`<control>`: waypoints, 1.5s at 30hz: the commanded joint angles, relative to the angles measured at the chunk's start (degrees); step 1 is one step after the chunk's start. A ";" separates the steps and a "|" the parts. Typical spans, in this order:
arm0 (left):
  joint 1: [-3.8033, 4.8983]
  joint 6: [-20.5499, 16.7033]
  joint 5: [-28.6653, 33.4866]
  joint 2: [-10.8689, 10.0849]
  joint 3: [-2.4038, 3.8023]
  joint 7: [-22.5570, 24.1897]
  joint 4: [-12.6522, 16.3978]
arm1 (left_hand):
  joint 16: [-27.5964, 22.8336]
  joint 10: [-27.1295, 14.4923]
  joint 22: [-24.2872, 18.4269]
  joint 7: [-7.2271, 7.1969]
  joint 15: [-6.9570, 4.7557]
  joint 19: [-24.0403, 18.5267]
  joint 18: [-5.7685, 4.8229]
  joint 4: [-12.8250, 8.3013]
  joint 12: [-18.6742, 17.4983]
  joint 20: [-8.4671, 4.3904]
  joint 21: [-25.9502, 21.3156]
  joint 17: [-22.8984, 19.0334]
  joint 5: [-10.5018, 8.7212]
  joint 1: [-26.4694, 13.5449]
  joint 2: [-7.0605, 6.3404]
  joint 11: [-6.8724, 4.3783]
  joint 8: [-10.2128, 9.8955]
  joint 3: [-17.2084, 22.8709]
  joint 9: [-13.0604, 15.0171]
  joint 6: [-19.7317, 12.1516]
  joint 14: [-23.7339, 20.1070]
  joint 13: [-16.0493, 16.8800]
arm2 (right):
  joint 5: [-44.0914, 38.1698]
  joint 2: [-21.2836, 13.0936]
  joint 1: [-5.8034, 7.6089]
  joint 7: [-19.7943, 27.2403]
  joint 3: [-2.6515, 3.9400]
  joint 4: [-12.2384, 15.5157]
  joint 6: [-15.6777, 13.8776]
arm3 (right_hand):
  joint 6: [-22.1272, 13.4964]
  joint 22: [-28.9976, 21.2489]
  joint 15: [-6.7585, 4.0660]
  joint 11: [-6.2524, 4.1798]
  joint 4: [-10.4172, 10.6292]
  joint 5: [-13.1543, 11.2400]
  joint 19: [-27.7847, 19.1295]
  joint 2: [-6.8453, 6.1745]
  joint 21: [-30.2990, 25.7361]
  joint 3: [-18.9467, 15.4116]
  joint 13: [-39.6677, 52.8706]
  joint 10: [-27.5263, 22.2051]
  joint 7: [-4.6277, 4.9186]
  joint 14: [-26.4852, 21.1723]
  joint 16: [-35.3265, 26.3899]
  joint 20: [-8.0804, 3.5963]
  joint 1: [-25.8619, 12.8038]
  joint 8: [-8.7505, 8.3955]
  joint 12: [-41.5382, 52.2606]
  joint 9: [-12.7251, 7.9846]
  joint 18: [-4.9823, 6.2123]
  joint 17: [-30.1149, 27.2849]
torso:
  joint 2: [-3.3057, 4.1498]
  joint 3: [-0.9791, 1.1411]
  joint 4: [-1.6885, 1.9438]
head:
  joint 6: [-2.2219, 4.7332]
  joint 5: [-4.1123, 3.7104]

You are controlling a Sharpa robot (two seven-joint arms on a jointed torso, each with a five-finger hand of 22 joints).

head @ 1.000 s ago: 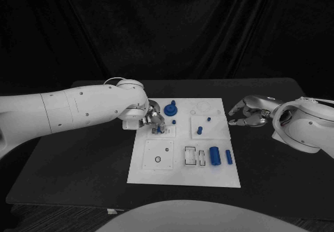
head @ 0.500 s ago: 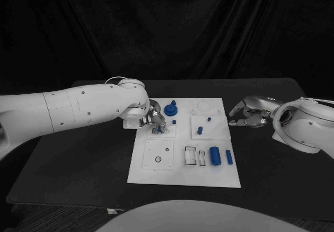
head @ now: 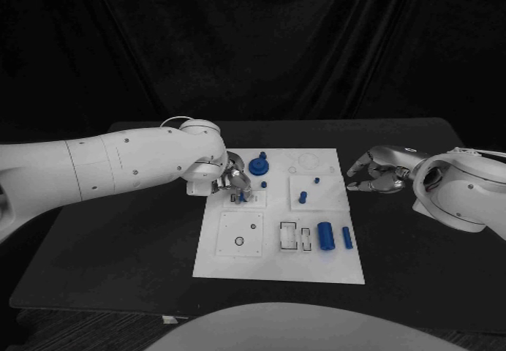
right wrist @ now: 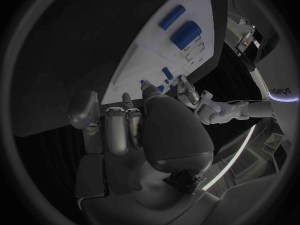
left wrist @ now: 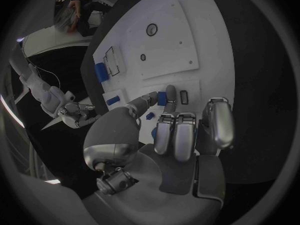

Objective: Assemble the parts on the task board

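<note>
The white task board (head: 279,263) lies mid-table. My left hand (head: 232,180) hovers over its upper left part. In the left wrist view the left hand (left wrist: 175,135) pinches a small blue piece (left wrist: 161,99) between thumb and a finger, just above the board (left wrist: 181,40) beside a small dark slot (left wrist: 184,97). That piece (head: 243,196) shows below the fingers in the head view. My right hand (head: 371,175) sits off the board's right edge with its fingers curled in; I see nothing in the right hand (right wrist: 144,130).
On the board stand a blue knob-like part (head: 260,164), a small peg (head: 303,197), a thick cylinder (head: 326,235) and a slim one (head: 346,236). A square plate with a hole (head: 240,234) and rectangular slots (head: 289,235) lie lower down. Black table surrounds the board.
</note>
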 commanded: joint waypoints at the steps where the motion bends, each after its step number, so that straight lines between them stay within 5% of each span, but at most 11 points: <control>1: -0.14 1.55 0.34 0.07 -0.04 -0.32 0.13 | 0.15 5.63 4.79 -0.30 -0.26 0.00 0.67 -0.23 -0.11 -0.01 -0.20 15.10 -0.01 0.18 0.26 -0.30 -0.02 -0.22 0.09 0.28 6.16 14.81 | -0.14 -0.04 -0.14 -1.01 0.03 0.10 0.62 | 0.38 7.40 0.45 0.11 -0.28 0.36 -0.54 -0.05 -0.31 0.02 1.56 -0.28 0.09 3.11 -0.23 -0.05 0.48 -0.37 -0.04 -0.05 1.11 6.55 | 0.01 0.02 0.01 | -0.01 -0.02; 14: -0.16 1.32 0.34 0.34 -0.04 -0.20 -0.35 | 0.15 5.42 4.70 -0.19 -0.23 -0.16 0.72 0.09 -0.31 0.02 -0.45 15.10 -0.57 -0.15 0.45 -0.23 -0.23 -0.86 -0.04 0.27 6.16 14.62 | -0.14 -0.01 -0.14 -1.06 0.03 0.08 0.84 | 0.45 7.33 0.48 0.13 -0.45 0.63 -0.64 -0.01 -0.63 0.12 1.42 -0.39 0.13 3.05 -0.38 -0.03 0.75 -0.40 -0.18 -0.10 1.15 6.40 | 0.00 -0.01 0.01 | -0.01 0.02; 15: -0.16 1.20 0.34 0.35 -0.04 -0.19 -0.41 | 0.15 5.21 4.69 -0.08 -0.12 -0.28 0.71 1.07 -0.52 0.16 -0.64 15.10 -4.40 -0.90 0.86 -0.09 -0.75 -2.01 -0.35 -0.07 6.16 14.43 | -0.14 -0.01 -0.14 -1.06 0.03 0.08 0.85 | 0.45 7.33 0.48 0.13 -0.45 0.63 -0.64 -0.01 -0.63 0.12 1.42 -0.39 0.13 3.05 -0.38 -0.03 0.75 -0.40 -0.18 -0.10 1.15 6.40 | 0.01 -0.01 0.02 | -0.01 -0.01; 21: -0.17 0.56 0.34 0.36 -0.04 -0.19 -0.70 | 0.15 5.08 4.84 0.49 0.33 -0.33 0.75 4.74 -0.63 0.51 -0.96 15.10 -8.87 -3.20 1.13 0.41 -1.94 -7.06 -1.26 -0.22 6.16 14.32 | -0.14 -0.03 -0.14 -1.05 0.03 0.02 0.99 | 0.47 7.32 0.49 0.15 -0.53 0.84 -0.67 0.00 -0.73 0.17 1.37 -0.43 0.14 3.02 -0.45 -0.01 0.89 -0.43 -0.23 -0.13 1.16 6.33 | -0.01 0.01 0.04 | -0.01 -0.01; 32: -0.18 -0.19 0.34 0.65 -0.04 -0.14 -1.57 | 0.15 5.14 5.34 0.72 0.61 -0.08 0.73 10.37 -0.56 0.82 -1.06 15.10 -12.66 -5.22 1.10 0.69 -2.76 -14.52 -1.92 0.29 6.16 14.38 | -0.15 0.00 -0.26 -1.07 0.03 -0.05 1.19 | 0.52 7.28 0.53 0.17 -0.76 1.72 -0.71 0.01 -0.99 0.32 1.25 -0.51 0.18 2.99 -0.54 0.03 1.26 -0.53 -0.32 -0.26 1.18 6.25 | 0.01 -0.03 0.01 | -0.01 0.02; 45: -0.19 -0.28 0.34 0.64 -0.04 0.04 -1.85 | 0.15 5.17 5.56 0.69 0.60 -0.05 0.74 12.45 -0.53 0.83 -1.25 15.10 -14.02 -5.38 0.30 0.67 -2.50 -18.62 -1.38 0.61 6.16 14.42 | -0.16 0.03 -0.59 -1.22 0.03 -0.14 1.46 | 0.67 7.27 0.54 0.19 -1.21 4.11 -0.69 -0.05 -1.43 0.74 1.11 -0.58 0.22 2.96 -0.66 0.06 1.95 -0.74 -0.39 -0.52 1.21 6.11 | 0.00 -0.03 0.00 | -0.01 0.15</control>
